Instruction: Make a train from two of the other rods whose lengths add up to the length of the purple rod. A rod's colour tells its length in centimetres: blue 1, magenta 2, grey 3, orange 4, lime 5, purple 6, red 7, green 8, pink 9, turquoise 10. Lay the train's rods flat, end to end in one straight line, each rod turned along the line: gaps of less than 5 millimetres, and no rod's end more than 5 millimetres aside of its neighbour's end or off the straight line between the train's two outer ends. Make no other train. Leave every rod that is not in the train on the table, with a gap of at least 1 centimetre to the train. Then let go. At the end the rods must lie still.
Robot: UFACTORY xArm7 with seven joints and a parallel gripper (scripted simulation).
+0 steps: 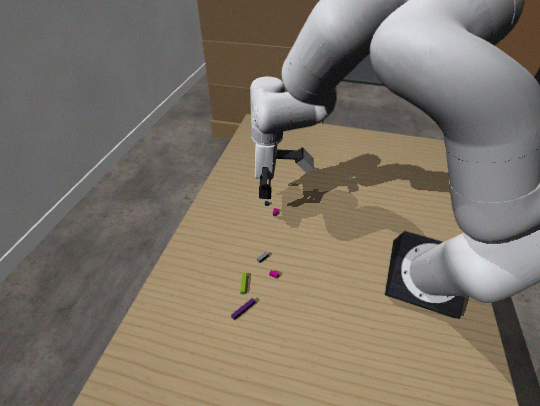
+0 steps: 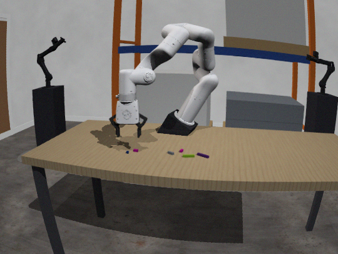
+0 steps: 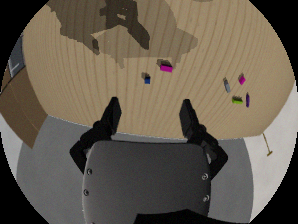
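The gripper (image 1: 282,176) (image 2: 128,136) (image 3: 150,105) is hovering wide open, holding nothing. The blue rod (image 1: 267,203) (image 2: 127,152) (image 3: 147,80) is lying near a magenta rod (image 1: 275,212) (image 2: 135,150) (image 3: 166,68).

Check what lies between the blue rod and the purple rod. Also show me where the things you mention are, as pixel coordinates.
In the top view, the grey rod (image 1: 263,257) (image 2: 170,152) (image 3: 227,86) and lime rod (image 1: 244,283) (image 2: 188,156) (image 3: 237,101) lie between them.

Top view: small blue block rod (image 1: 267,203) (image 2: 127,152) (image 3: 147,80) and stubby magenta block rod (image 1: 275,212) (image 2: 135,150) (image 3: 166,68) mid-frame, apart. Short grey bar rod (image 1: 263,257) (image 2: 170,152) (image 3: 227,86), second magenta block rod (image 1: 274,274) (image 2: 181,151) (image 3: 242,80), lime bar rod (image 1: 244,283) (image 2: 188,156) (image 3: 237,101), long purple bar rod (image 1: 243,309) (image 2: 203,155) (image 3: 247,100) lower centre-left, flat, separate.
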